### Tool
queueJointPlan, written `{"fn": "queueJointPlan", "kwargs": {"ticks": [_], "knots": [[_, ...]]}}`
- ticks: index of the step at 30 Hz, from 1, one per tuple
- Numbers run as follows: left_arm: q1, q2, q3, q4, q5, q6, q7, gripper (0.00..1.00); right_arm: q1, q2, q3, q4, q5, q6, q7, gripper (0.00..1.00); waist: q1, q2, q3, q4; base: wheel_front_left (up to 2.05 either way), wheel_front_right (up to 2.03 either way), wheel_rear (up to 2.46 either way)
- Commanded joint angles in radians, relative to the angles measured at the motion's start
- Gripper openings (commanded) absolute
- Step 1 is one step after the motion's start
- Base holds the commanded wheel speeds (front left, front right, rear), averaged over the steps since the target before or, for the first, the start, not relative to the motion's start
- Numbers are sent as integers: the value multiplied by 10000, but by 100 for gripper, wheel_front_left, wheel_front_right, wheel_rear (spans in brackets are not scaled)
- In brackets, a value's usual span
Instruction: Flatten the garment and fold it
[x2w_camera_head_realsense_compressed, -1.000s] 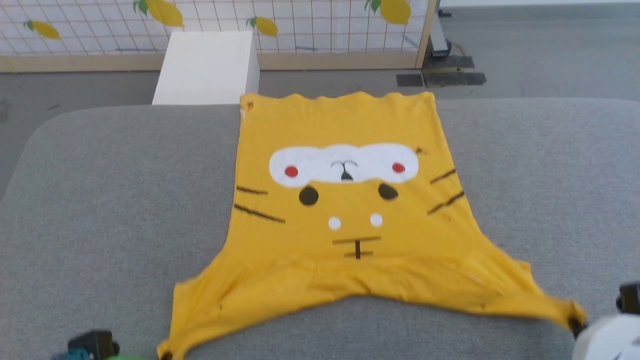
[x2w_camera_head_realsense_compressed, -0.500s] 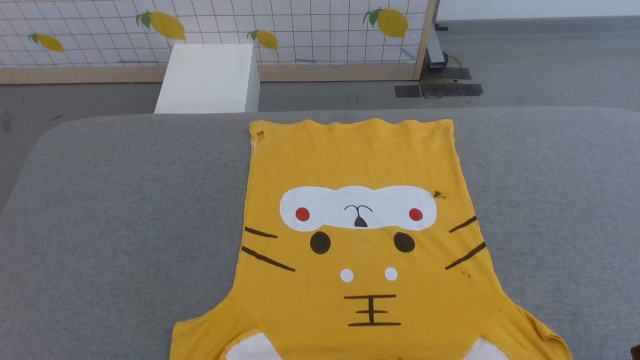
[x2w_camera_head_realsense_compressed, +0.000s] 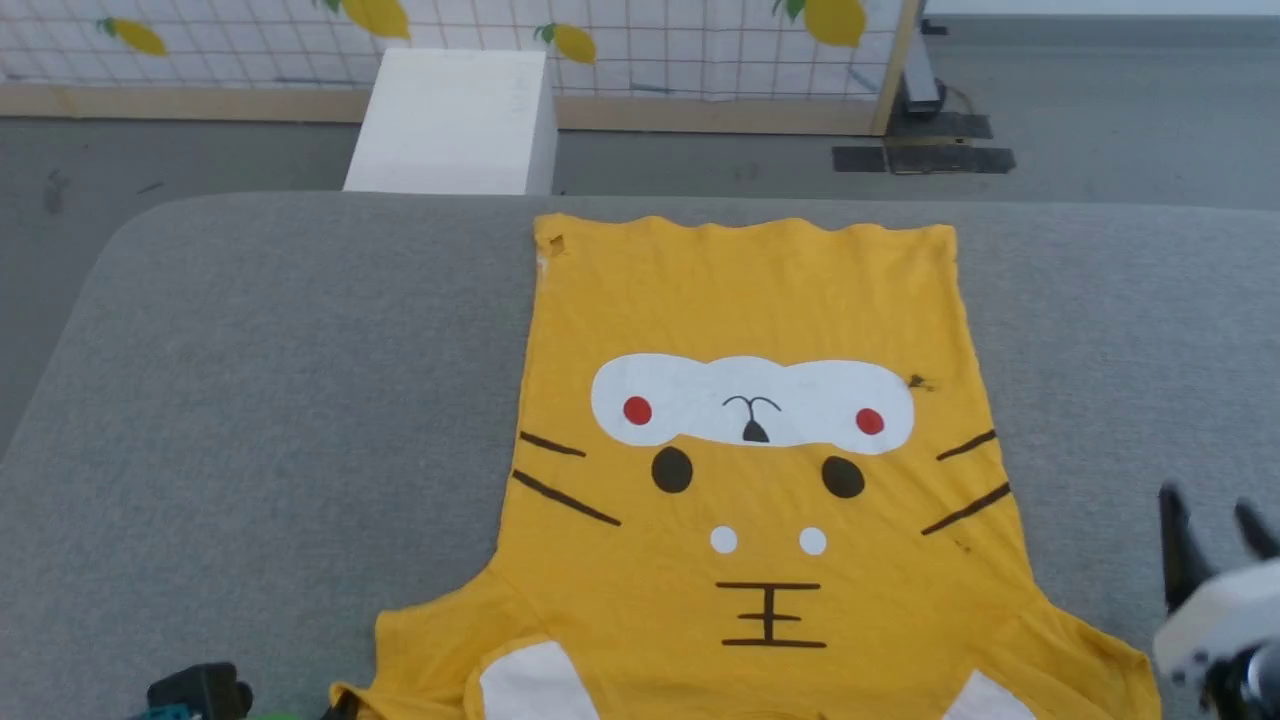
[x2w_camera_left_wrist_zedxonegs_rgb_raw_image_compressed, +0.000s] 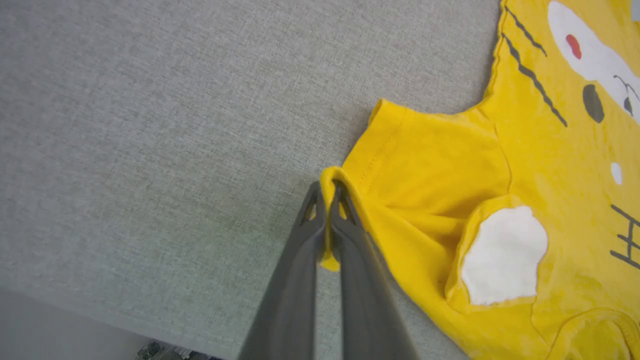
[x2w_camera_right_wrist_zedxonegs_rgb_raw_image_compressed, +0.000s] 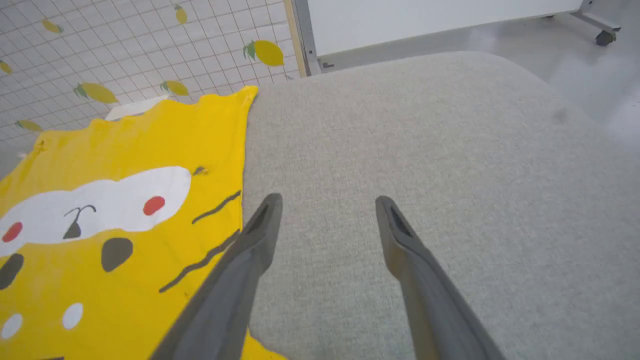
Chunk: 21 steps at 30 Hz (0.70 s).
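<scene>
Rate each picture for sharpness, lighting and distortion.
Head view: soft even light, T-shirt print crisp, right gripper slightly soft at the lower right. Left wrist view: table weave and sleeve stitching sharp, faint shadow under the sleeve by the left gripper. Right wrist view: wide-angle bowing of the table's far edge, pale glare on the floor.

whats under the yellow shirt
The grey fabric surface shows beside and beyond the shirt, which lies on it; the part beneath is covered, so anything there cannot be seen.
</scene>
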Motion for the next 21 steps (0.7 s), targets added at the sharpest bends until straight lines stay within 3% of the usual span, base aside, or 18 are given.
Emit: {"fn": "queueJointPlan", "kwargs": {"ticks": [1, 5, 10, 15, 21], "knots": [[-253, -18, -80, -54, 0, -79, -66, 0, -533, -4, 2, 20, -218, -13, -337, 100, 1, -1, 210, 321, 0, 0, 0], [-607, -94, -332, -235, 46, -195, -90, 0, -2120, -67, -40, 633, -454, -13, -1129, 100, 1, -1, 657, 765, 0, 0, 0], [-1154, -259, -710, -505, 109, -415, -228, 0, -4414, -856, 151, 2182, -243, -13, -1080, 100, 1, -1, 1716, 1446, 0, 0, 0], [-1726, -534, -1125, -601, 135, -666, -454, 0, -6666, -1862, 412, 3754, -279, -13, 74, 100, 1, -1, 2977, 2183, 0, 0, 0], [-2302, -899, -1541, -297, -33, -978, -767, 0, -8541, -2823, 437, 4714, -647, -13, 1889, 100, 1, -1, 4151, 3004, 0, 0, 0]]}}
